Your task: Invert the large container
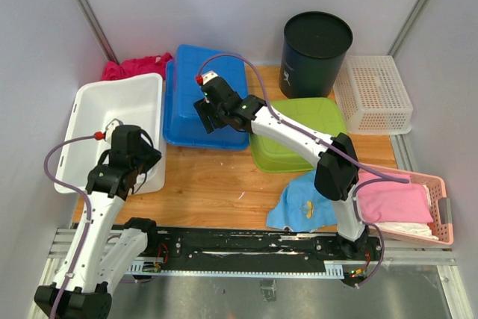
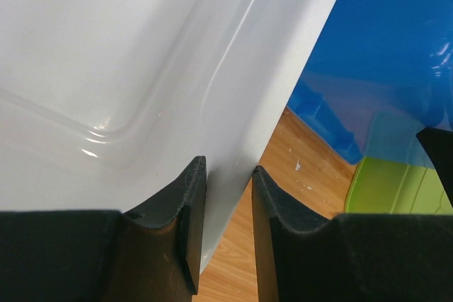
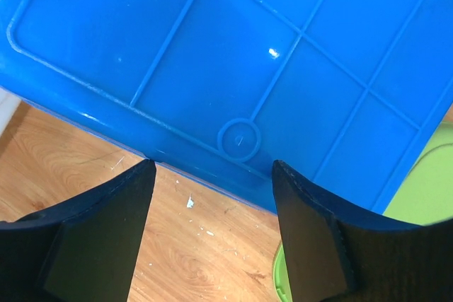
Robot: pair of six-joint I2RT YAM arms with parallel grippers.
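The large white container [image 1: 119,110] stands upright and empty at the left of the table; its inside and right wall fill the left wrist view [image 2: 106,68]. My left gripper [image 1: 149,160] [image 2: 228,175] straddles the container's right wall near the front corner, one finger inside and one outside, closed on the rim. My right gripper [image 1: 205,117] [image 3: 212,167] is open and empty, hovering over the near edge of a blue container [image 1: 205,72] [image 3: 248,47] that lies bottom up beside the white one.
A green tub [image 1: 299,121] lies right of the blue container. A black bin [image 1: 315,42] and a white lattice basket [image 1: 373,95] stand at the back right. A pink basket [image 1: 442,207] of cloths, a blue cloth [image 1: 302,203] and a red cloth [image 1: 138,65] are nearby.
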